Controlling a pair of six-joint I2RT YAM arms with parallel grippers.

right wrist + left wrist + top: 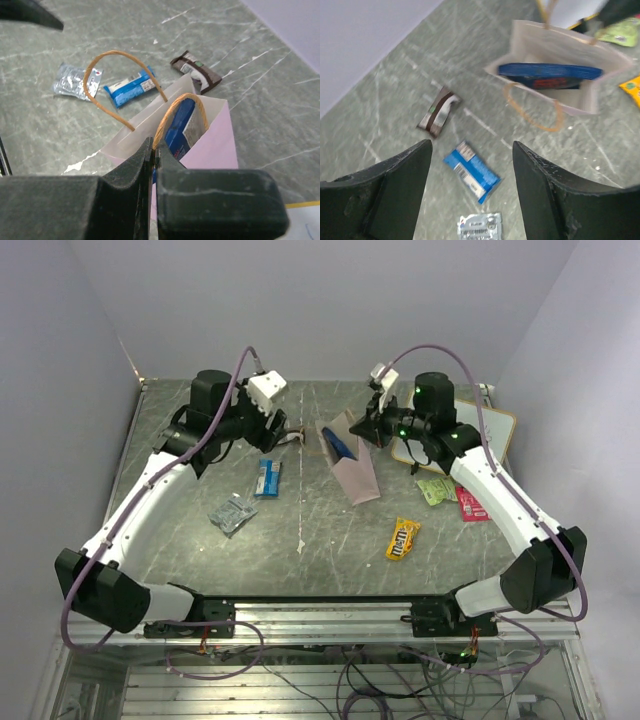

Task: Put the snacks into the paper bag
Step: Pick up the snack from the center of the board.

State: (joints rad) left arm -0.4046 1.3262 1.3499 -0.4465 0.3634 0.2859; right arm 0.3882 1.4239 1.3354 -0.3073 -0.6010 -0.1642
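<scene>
Pinkish paper bag [362, 480] stands mid-table, chip bag [545, 74] inside; the right gripper [154, 149] is pinched on its handle [172, 107]. Well apart, the left gripper [471, 146], fingers spread, hangs over the blue-white packet [471, 171], brown bar [438, 111] just beside.

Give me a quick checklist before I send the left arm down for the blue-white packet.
1. Left fingers open and empty: ok.
2. Blue-white packet lying flat below the gap between those fingers: ok.
3. Packet apart from the brown bar and the silver-grey packet: ok.
4. Right fingers shut on the paper bag by its handle, mouth open: ok.
5. Room left in the bag beside the dark blue chip bag: ok.
6. Bag would stay steady if the right fingers let go: cannot tell.
</scene>
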